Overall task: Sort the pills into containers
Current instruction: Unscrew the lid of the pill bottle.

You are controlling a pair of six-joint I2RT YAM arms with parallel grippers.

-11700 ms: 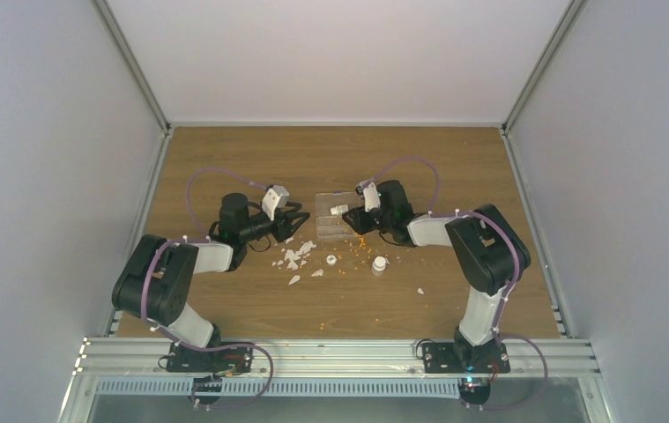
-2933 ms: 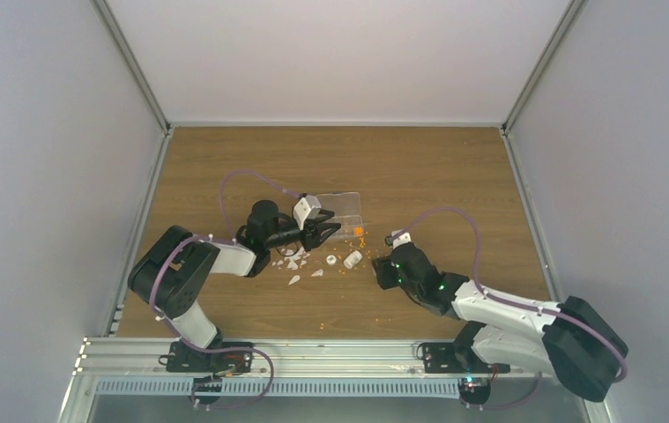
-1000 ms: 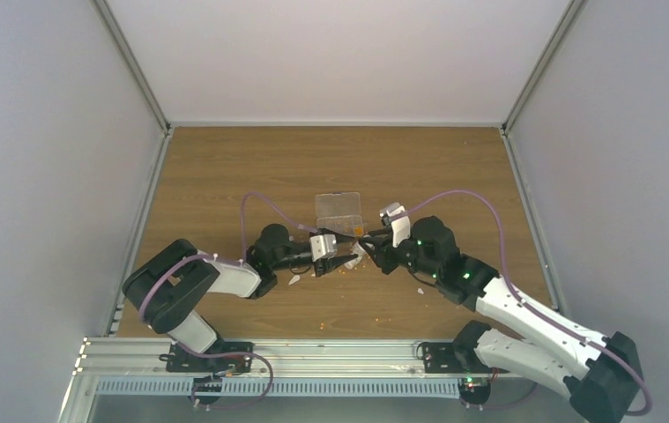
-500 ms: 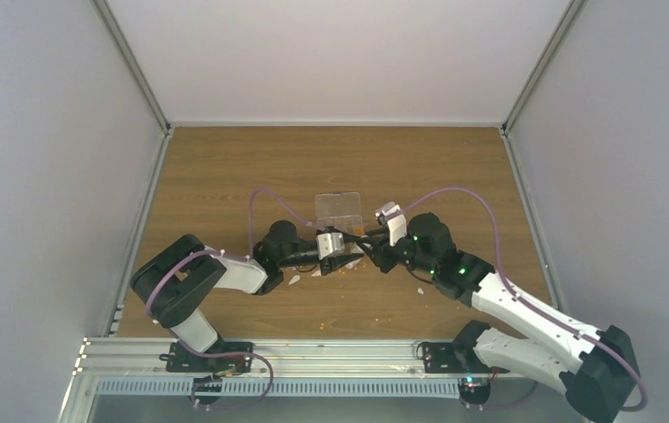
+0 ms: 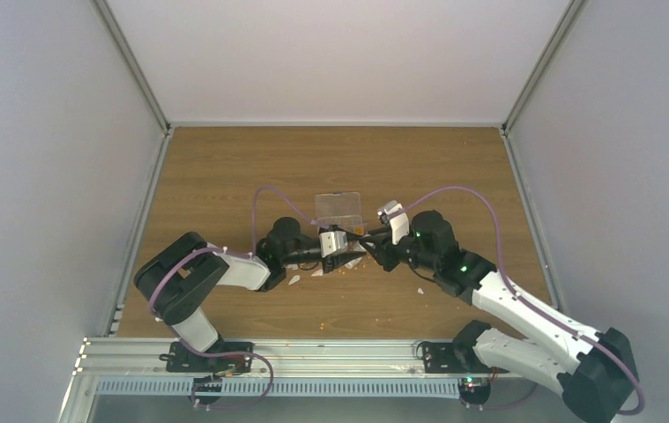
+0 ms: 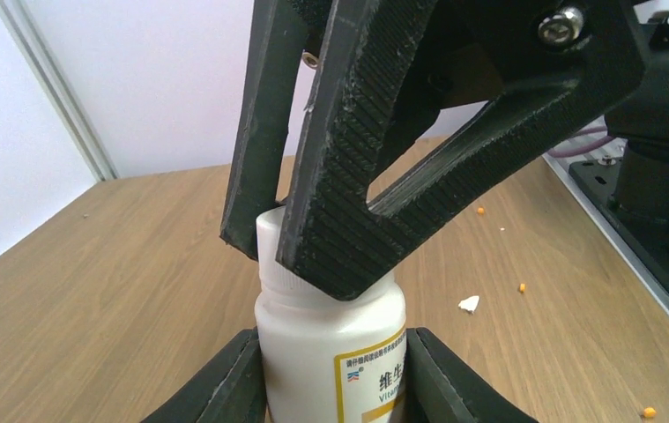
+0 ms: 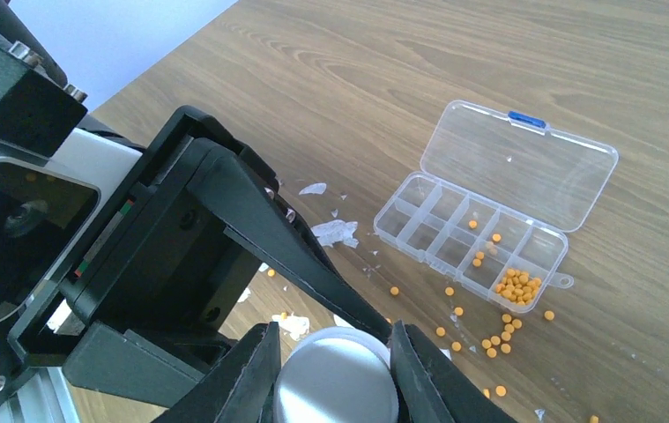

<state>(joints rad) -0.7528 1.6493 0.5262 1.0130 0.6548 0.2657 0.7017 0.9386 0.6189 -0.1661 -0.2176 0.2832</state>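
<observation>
Both arms are meeting over the middle of the table (image 5: 225, 176), just on the near side of the organiser box (image 7: 419, 196), and are sharing one white bottle (image 6: 313, 326). The left gripper (image 6: 335, 352) is clasping the bottle's body, with a finger lying flush against each side. The right gripper (image 7: 333, 333) is pinching the top end, its fingers straddling the neck in the left wrist view and flanking the round grey-white top in its own. The box is lying open, its lid laid back flat on the table. The pills (image 7: 516, 284) are sitting mostly in one end compartment beside the small tab. A few singles are lying in neighbouring cells, and many more are lying loose on the table just beside the box, not far from some white flakes (image 7: 335, 231).

This is looking like a two-handed hold on the bottle, either a handover or work on its top; which of the two is not showing. To do it well, the left grip should be sitting firm and square on the body before the right one loosens or turns anything, and the bottle should be kept roughly upright so nothing is spilling. Any twist should be coming from one wrist only, with the other merely bracing. For pouring, the mouth should be travelling low over an empty compartment rather than over the scattered grains
</observation>
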